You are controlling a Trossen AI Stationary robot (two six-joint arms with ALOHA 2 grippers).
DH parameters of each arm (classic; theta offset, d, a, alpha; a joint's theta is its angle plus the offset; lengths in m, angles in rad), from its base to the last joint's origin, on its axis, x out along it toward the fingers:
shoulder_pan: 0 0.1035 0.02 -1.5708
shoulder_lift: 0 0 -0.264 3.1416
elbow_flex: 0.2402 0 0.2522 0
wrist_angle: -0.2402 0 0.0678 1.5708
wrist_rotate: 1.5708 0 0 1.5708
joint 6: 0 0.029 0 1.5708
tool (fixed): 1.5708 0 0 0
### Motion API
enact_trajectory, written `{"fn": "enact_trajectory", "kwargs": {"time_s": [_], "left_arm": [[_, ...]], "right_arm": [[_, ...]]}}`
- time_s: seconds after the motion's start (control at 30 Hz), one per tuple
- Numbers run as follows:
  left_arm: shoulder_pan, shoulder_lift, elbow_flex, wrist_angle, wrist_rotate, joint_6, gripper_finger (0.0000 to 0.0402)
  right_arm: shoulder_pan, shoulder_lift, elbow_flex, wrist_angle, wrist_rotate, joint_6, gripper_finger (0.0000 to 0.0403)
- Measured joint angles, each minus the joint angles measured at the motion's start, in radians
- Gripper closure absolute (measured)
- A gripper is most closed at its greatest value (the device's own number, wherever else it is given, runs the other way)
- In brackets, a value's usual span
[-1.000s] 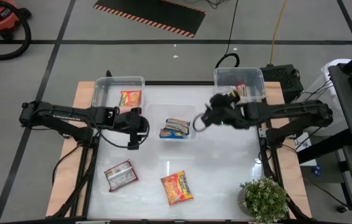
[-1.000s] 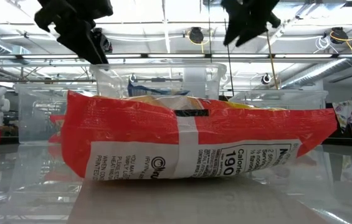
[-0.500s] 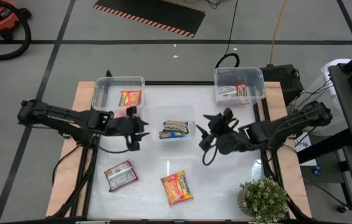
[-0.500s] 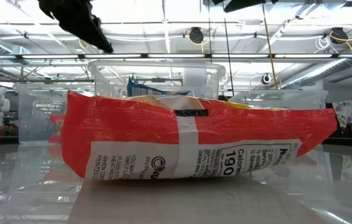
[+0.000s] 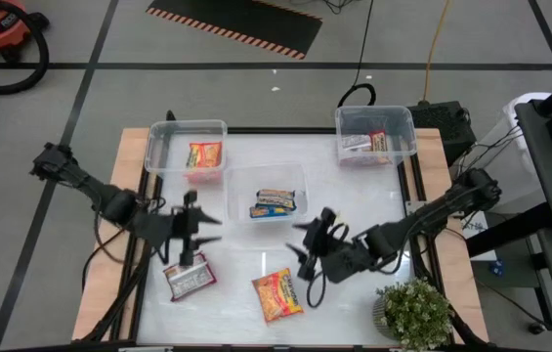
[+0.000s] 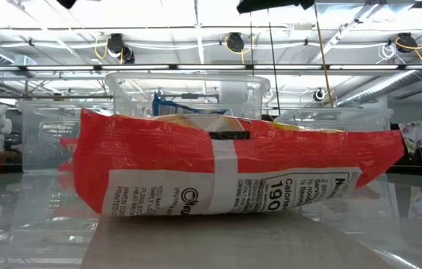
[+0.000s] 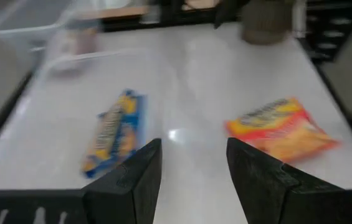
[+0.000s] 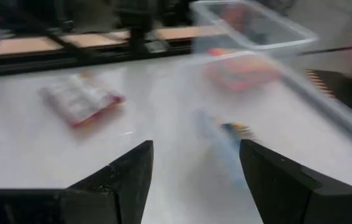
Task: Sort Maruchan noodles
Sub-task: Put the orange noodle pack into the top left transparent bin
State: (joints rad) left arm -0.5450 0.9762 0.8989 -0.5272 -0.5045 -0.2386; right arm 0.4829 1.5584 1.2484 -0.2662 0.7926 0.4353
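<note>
Clear plastic bins (image 5: 186,130) are already holding several glossy ramen packets (image 5: 204,154) from above; two are lying unsorted, silver-red (image 5: 189,277) and orange-yellow (image 5: 277,294). Wrist views: left gripper (image 7: 191,165) and right gripper (image 8: 194,168) are hovering spread, empty.

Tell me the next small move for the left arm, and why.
Probably lower the left hand onto the silver-pink packet just below it. The hand is open and empty, that packet lies loose on the table outside any bin, and the right hand, also open, sits nearer the orange packet.
</note>
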Motion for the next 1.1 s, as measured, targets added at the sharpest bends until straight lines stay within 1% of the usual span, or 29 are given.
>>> {"fn": "enact_trajectory", "kwargs": {"time_s": [0.07,0.17,0.3,0.4,0.63,0.8,0.9,1.1], "left_arm": [[-0.06,0.039,0.0,0.024,-0.009,-0.002,0.0216],[-0.126,0.103,0.0,0.092,-0.016,0.008,0.0216],[-0.182,0.175,0.0,0.148,-0.018,0.02,0.0216],[-0.212,0.209,0.0,0.157,-0.018,0.007,0.0216],[-0.243,0.221,0.0,0.167,-0.019,-0.009,0.0216],[-0.243,0.221,0.0,0.185,-0.019,-0.007,0.0216],[-0.243,0.221,0.0,0.188,-0.019,-0.003,0.0216],[-0.243,0.221,0.0,0.188,-0.019,0.024,0.0216]], "right_arm": [[0.023,0.031,0.0,0.032,-0.035,-0.007,0.017],[0.061,0.071,0.0,0.068,-0.043,-0.004,0.017],[0.103,0.101,0.0,0.164,-0.107,-0.003,0.017],[0.138,0.126,0.001,0.211,-0.117,0.015,0.017],[0.178,0.187,0.001,0.263,-0.118,0.105,0.017],[0.185,0.239,0.001,0.289,-0.19,0.186,0.0179],[0.194,0.279,0.008,0.301,-0.214,0.218,0.0189],[0.217,0.348,0.062,0.276,-0.222,0.247,0.0192]]}}
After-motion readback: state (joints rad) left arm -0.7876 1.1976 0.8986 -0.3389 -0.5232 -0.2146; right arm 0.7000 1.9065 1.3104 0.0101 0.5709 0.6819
